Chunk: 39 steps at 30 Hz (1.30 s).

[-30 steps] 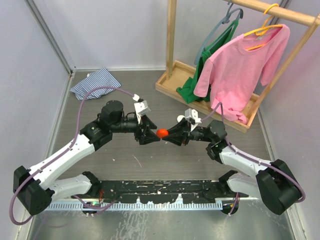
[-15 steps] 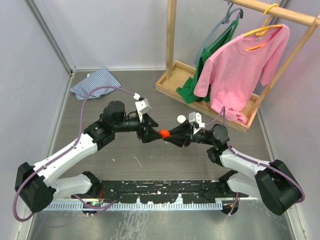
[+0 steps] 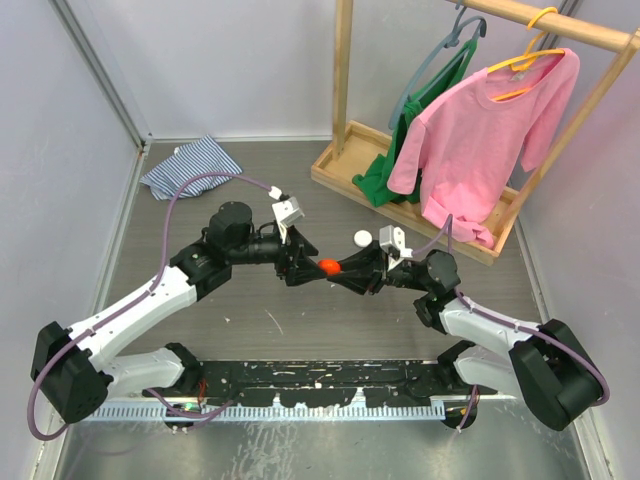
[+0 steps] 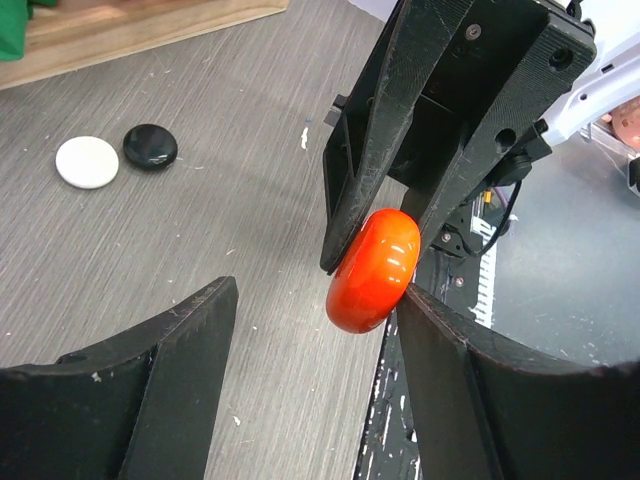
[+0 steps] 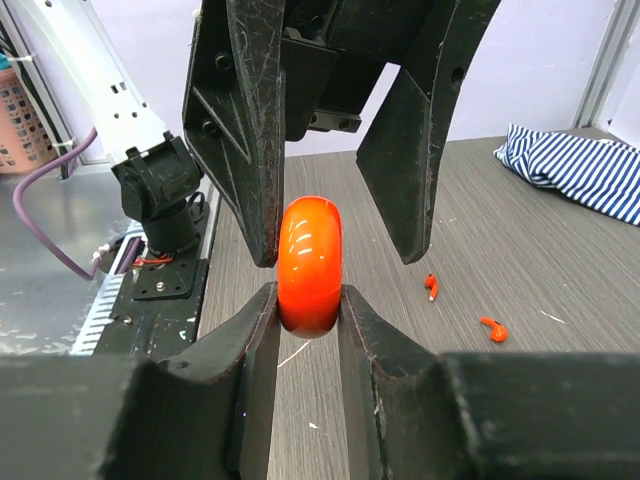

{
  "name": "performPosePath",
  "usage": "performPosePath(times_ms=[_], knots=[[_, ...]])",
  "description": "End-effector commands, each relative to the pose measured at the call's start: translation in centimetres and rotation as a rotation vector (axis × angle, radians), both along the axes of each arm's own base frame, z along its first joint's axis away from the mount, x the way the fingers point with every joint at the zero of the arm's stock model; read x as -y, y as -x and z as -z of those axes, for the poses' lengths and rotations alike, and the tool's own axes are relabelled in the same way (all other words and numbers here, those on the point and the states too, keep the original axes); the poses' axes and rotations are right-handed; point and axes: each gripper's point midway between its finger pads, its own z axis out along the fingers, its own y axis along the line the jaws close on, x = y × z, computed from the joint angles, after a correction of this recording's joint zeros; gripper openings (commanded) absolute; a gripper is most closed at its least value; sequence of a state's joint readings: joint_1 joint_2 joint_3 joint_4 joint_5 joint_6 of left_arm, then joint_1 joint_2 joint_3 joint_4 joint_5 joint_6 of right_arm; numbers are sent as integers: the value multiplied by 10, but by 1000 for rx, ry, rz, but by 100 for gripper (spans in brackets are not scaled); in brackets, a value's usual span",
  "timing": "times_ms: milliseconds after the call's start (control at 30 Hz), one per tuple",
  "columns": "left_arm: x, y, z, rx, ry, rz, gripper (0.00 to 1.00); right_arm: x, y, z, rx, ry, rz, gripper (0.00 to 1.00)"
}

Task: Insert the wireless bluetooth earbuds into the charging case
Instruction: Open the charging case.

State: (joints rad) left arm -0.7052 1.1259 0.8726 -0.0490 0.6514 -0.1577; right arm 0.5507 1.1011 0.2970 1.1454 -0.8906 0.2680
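The orange-red round charging case (image 5: 309,265) is shut and held on edge above the table, clamped between the fingers of my right gripper (image 5: 308,292). It also shows in the top view (image 3: 327,266) and the left wrist view (image 4: 373,270). My left gripper (image 4: 318,295) is open and faces the right one, its fingers straddling the case; one finger (image 4: 440,340) is at or touching the case's side. Two tiny orange earbuds (image 5: 430,287) (image 5: 492,328) lie on the table beyond the grippers. Black and white earbuds are not in view.
A white puck (image 4: 87,162) and a black puck (image 4: 150,146) lie on the grey table. A wooden clothes rack (image 3: 345,165) with a pink shirt (image 3: 480,140) stands at the back right. A striped cloth (image 3: 190,168) lies at the back left.
The right wrist has hardly moved. The left gripper has hardly moved either. The case has stayed in the right gripper.
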Motion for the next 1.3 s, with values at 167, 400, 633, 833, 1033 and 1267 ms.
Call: performPosePath(times_ms=[167,400,633,833,1033,1267], knots=[[0,-10,-38,73,73,-61,66,0,10,-16,89,-44,-34,1],[-1,-13,-41,62,70,-85,67,-1,11,-15,89,-41,-39,1],[-2,-14,-46,58,73,-101,68,-2,11,-14,92,-37,-42,1],[-5,-16,-50,59,79,-122,69,-3,12,-13,90,-33,-44,1],[-7,-15,-55,66,89,-134,69,-3,11,-13,93,-30,-43,1],[-7,-14,-54,63,85,-129,71,-3,9,-12,88,-27,-33,1]])
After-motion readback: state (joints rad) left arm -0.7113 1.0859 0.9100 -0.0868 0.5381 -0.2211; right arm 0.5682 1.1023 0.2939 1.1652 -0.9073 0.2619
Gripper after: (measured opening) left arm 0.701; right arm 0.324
